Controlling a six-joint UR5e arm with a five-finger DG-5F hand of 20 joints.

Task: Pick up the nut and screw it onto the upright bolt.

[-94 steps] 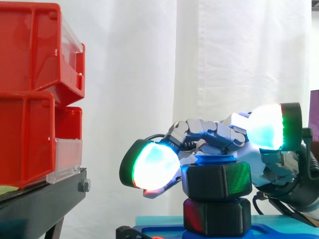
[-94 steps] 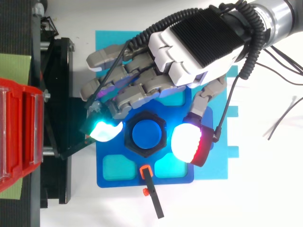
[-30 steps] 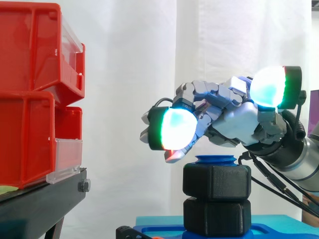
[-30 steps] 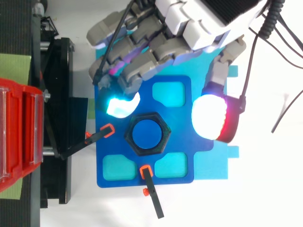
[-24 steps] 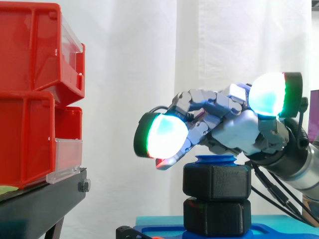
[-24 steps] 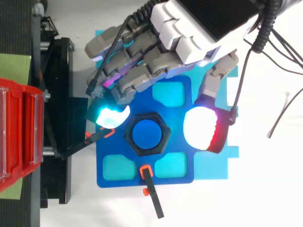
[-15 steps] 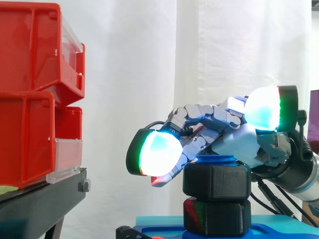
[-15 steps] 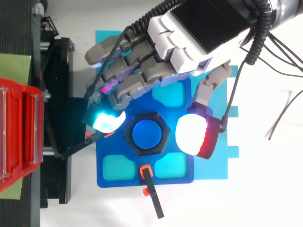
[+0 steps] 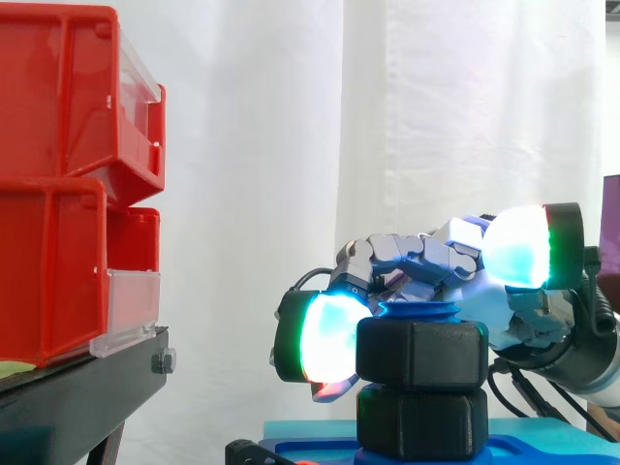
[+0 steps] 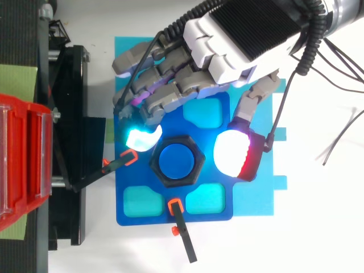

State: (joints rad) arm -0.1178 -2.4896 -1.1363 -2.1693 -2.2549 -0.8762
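At the left edge, red bins [image 9: 58,184] are stacked on a black stand [image 9: 82,383]. Just right of the stand, a blue plate [image 10: 128,219] lies on the white tabletop, with two orange-tipped clamps [image 10: 181,224] at its left and near edges.

At the middle of the plate stands the upright bolt [image 10: 176,161]. The black hexagonal nut [image 9: 421,351] is already threaded on it, and the bolt's blue top shows just above the nut. Under the nut is a second black hexagonal block [image 9: 421,421], with just a thin seam between them.

The robot hand [image 10: 250,40] comes in from the right and holds its fingertips to either side of the nut. I cannot tell whether it is gripping the nut.

Picking up and starting the thread look done. At most a last tightening turn and the release seem to be left.
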